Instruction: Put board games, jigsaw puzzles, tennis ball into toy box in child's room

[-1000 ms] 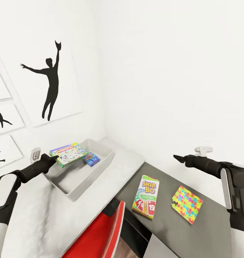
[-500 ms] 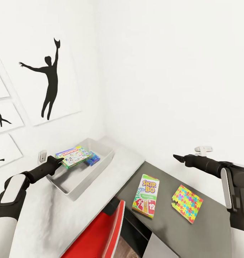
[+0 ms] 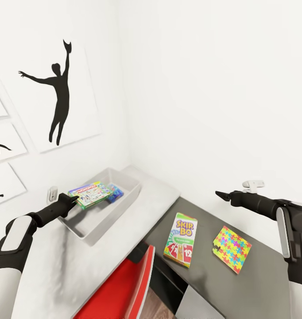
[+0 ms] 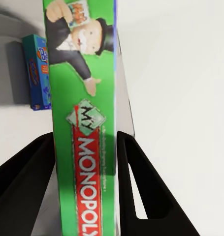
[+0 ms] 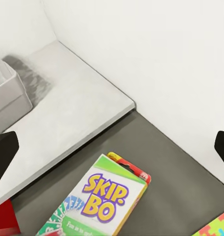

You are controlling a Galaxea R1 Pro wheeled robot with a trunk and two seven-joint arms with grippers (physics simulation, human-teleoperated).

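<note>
Your left claw (image 3: 72,200) is clenched on the Monopoly box (image 3: 91,192), held over the toy box (image 3: 124,207) for dropping; your right claw (image 3: 219,194) hangs released above the counter (image 3: 257,274).

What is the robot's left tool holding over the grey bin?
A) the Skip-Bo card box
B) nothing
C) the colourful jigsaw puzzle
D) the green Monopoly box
D: the left tool is shut on the green Monopoly box, held over the grey rectangular toy bin; its black fingers flank the box.
</note>
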